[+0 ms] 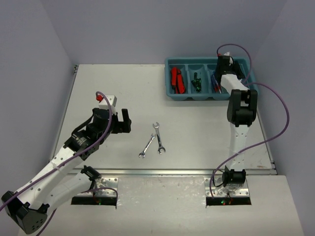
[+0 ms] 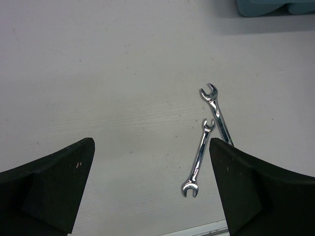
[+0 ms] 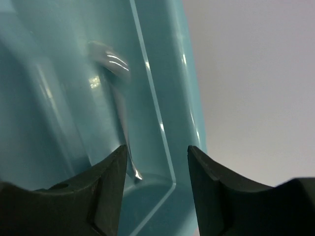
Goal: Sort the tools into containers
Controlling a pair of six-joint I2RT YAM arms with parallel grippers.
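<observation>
Two short silver wrenches [image 1: 147,146] are seen at four o'clock of the left gripper [image 1: 126,122], spread wide; the right gripper [image 3: 156,150] is held parted over a teal plastic tray [image 1: 168,74].

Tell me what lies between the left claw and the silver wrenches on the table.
Nothing: only bare white tabletop separates the open left claw from the two short silver open-end wrenches, as the top view shows.

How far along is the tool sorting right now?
Done: red knives, green screwdrivers and blue screwdrivers lie in the tray. In hand: the right pincer, open over the end compartment, has a silver wrench below it inside. Remaining: two wrenches on the table, near the open left pincer.
</observation>
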